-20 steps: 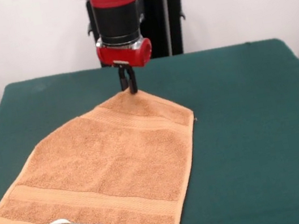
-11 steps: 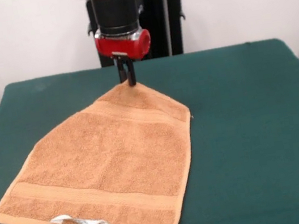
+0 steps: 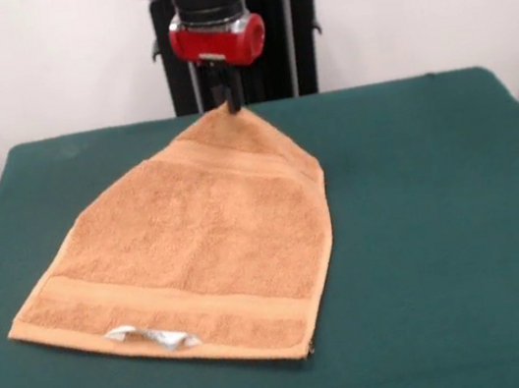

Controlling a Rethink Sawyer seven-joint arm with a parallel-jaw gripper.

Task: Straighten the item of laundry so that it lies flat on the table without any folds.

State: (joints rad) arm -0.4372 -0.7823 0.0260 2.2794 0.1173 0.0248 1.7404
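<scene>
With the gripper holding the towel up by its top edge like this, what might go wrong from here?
The gripper pinches only a small peak of the towel, so the cloth could slip out. The far edge is bunched into a point, and letting go here would likely leave folds. The grip is near the far rim of the table, so more dragging could pull cloth over it.

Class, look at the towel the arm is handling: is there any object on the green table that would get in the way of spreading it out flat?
Nothing visible does. The gripper is shut on the towel at its far corner. The table around the towel shows only bare green cloth.
</scene>
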